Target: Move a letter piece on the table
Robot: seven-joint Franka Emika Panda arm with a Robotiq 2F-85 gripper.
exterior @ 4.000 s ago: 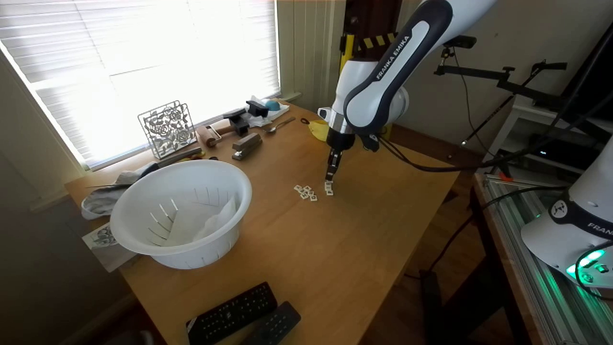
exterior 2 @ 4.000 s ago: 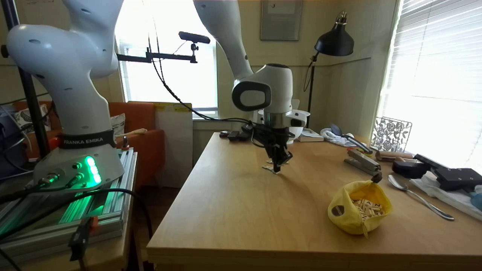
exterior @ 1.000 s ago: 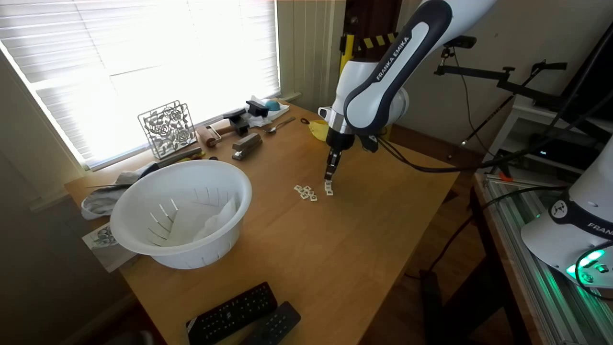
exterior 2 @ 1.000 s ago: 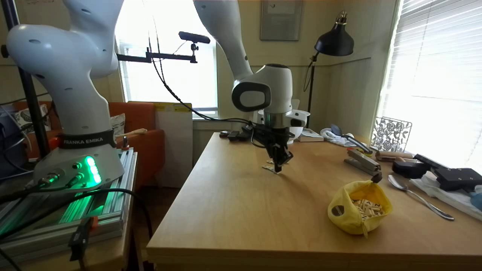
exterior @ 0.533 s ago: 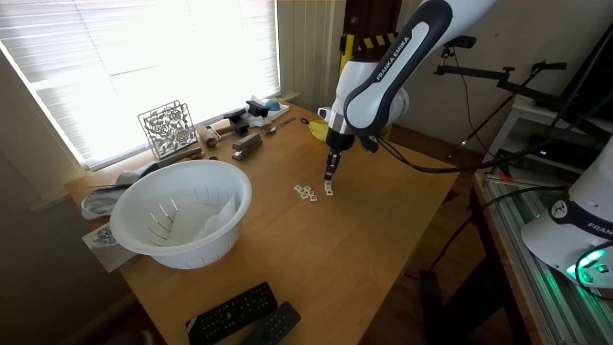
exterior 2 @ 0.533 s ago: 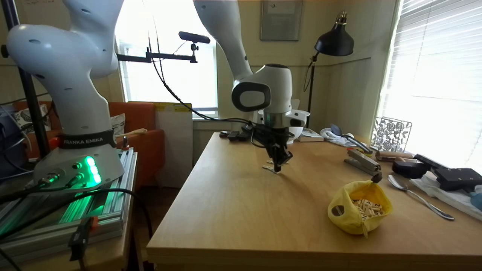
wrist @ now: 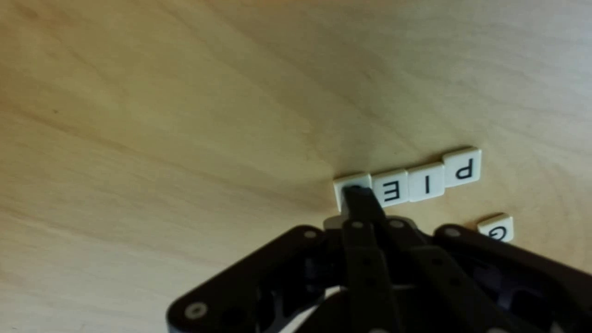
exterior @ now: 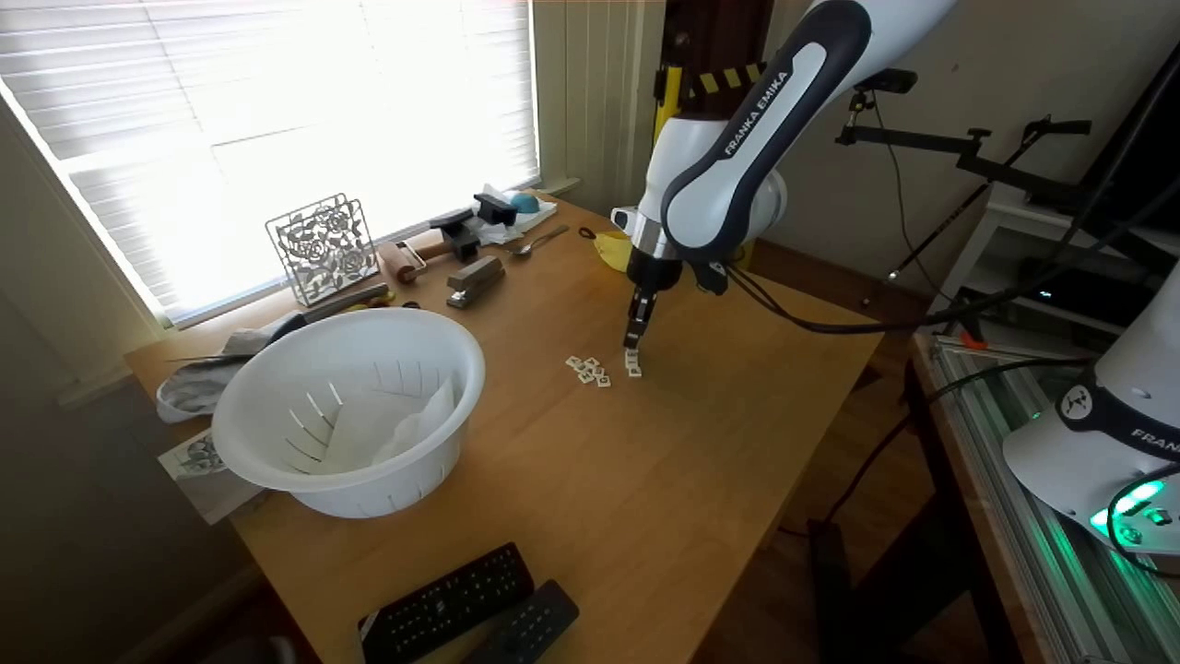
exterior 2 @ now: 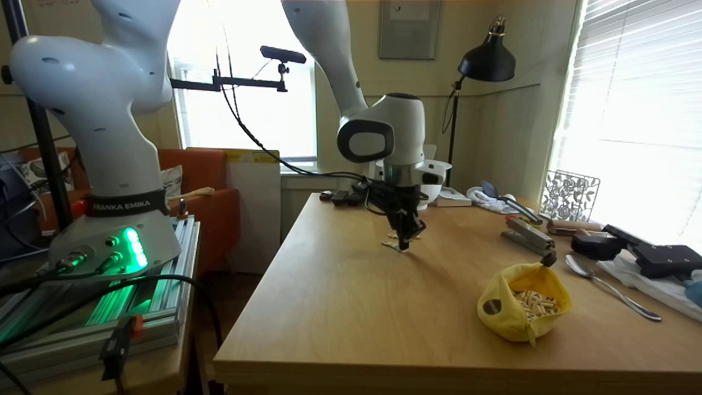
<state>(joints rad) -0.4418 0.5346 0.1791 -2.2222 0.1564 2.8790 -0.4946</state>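
A short row of white letter pieces lies flat on the light-brown wooden table (exterior: 701, 452). In the wrist view the row has P (wrist: 461, 167), I (wrist: 426, 182), E (wrist: 391, 188) and an end piece (wrist: 352, 179) whose letter is mostly hidden. My gripper (wrist: 360, 190) is shut, its fingertips together over that end piece, seemingly touching its top. Nothing shows between the fingers. The gripper is pointed down at the row in both exterior views (exterior: 632, 343) (exterior 2: 403, 247). The pieces nearly touch; P sits slightly out of line.
Several loose letter pieces (exterior: 588, 371) lie beside the row; one reads G (wrist: 498, 228). A white bowl (exterior: 346, 480), remotes (exterior: 447, 604), a stapler (exterior: 476, 280), a spoon (exterior 2: 614, 291) and a yellow bag of pieces (exterior 2: 507, 323) stand on the table.
My gripper stays low at the end of the row and its tip has shifted only very slightly. The loose pieces and other objects have not visibly moved.
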